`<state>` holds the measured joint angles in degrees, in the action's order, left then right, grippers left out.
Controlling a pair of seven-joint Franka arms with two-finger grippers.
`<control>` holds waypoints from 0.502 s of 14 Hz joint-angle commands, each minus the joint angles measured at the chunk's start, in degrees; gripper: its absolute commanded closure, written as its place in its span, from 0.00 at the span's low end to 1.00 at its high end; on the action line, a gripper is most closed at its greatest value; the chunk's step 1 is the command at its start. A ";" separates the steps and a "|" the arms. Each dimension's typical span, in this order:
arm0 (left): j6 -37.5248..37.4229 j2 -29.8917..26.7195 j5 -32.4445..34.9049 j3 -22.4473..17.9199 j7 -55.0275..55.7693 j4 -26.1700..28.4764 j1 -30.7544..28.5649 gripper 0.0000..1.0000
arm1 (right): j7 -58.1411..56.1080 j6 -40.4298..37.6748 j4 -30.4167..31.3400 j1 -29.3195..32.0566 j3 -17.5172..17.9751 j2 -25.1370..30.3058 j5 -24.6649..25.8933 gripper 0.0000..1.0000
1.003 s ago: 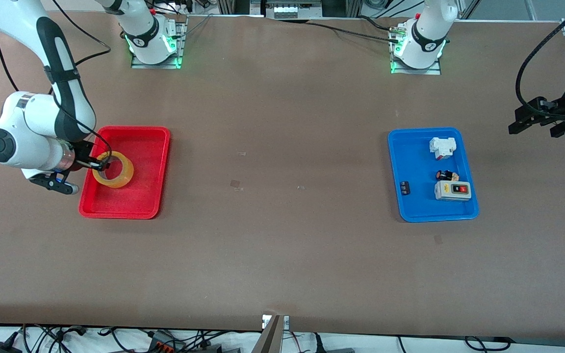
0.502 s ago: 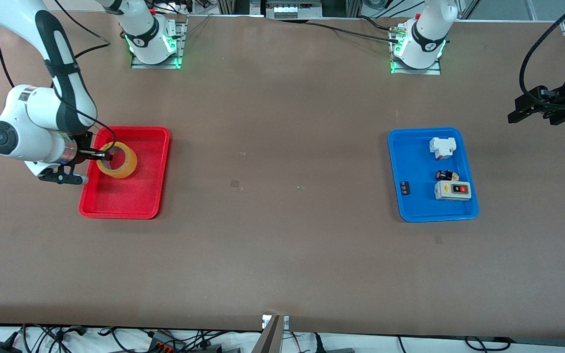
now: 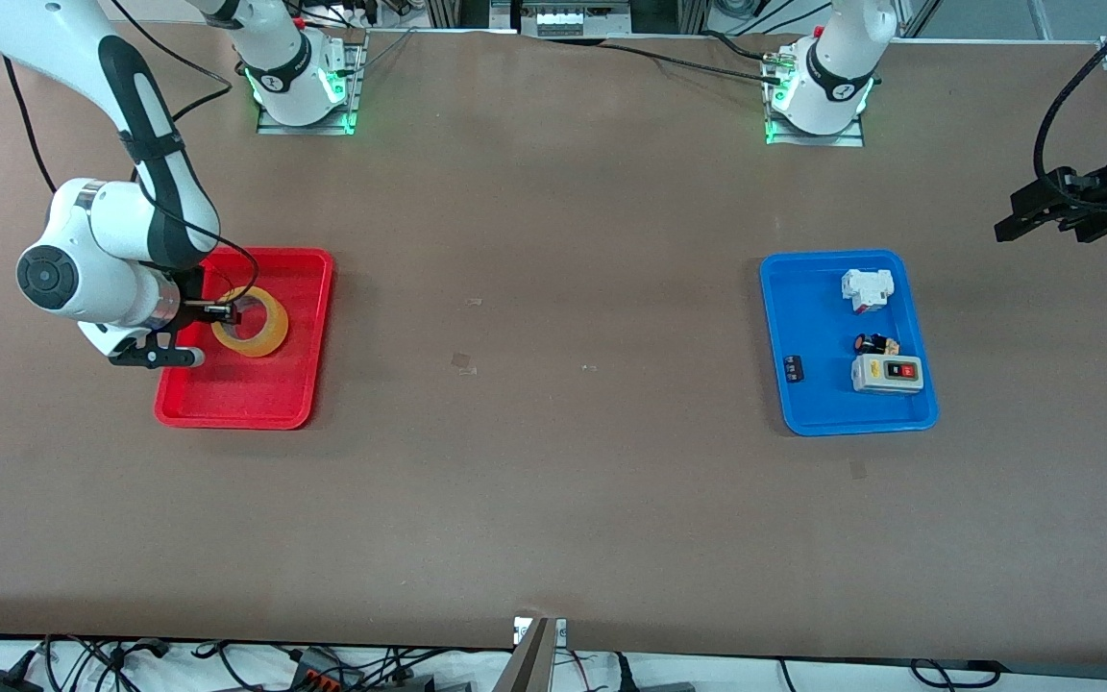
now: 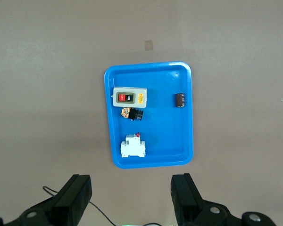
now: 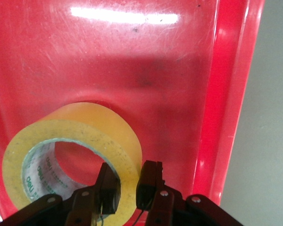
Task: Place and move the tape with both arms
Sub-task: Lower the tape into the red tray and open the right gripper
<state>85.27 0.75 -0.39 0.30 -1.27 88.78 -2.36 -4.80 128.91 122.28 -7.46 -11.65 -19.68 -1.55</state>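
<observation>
The tape (image 3: 258, 327), a yellow translucent roll, hangs tilted just over the red tray (image 3: 256, 399) at the right arm's end of the table. My right gripper (image 3: 224, 311) is shut on the roll's wall. In the right wrist view, the right gripper (image 5: 127, 181) has one finger inside the hollow core and one outside, pinching the tape (image 5: 80, 127) above the red tray (image 5: 132, 56). My left gripper (image 3: 1017, 227) is open and empty, up in the air over the table's edge at the left arm's end. It waits there; its spread fingers frame the left wrist view (image 4: 131, 187).
A blue tray (image 3: 803, 404) toward the left arm's end holds a white breaker (image 3: 867, 288), a grey switch box (image 3: 887, 374) and small dark parts. It also shows in the left wrist view (image 4: 151, 69). Bare brown table lies between the two trays.
My right gripper has carried the tape a short way across the red tray toward the left arm's end. The left gripper has shifted slightly.
</observation>
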 commanded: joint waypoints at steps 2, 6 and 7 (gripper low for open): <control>0.42 0.22 -0.66 0.14 0.48 -1.07 -0.37 0.00 | -2.15 2.22 0.42 0.60 0.14 -0.79 -0.38 0.95; 0.68 0.22 -0.66 0.05 0.13 -1.07 -0.54 0.00 | -3.38 -1.09 -1.68 0.51 0.14 0.51 -0.29 0.00; 0.68 0.22 -0.66 0.05 -0.14 -1.07 -0.81 0.00 | -3.38 -4.33 -4.22 0.51 0.14 0.96 -0.29 0.00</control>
<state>85.98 0.75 -0.39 0.27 -1.21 88.78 -2.48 -6.03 129.18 120.84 -7.42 -11.69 -20.98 -1.55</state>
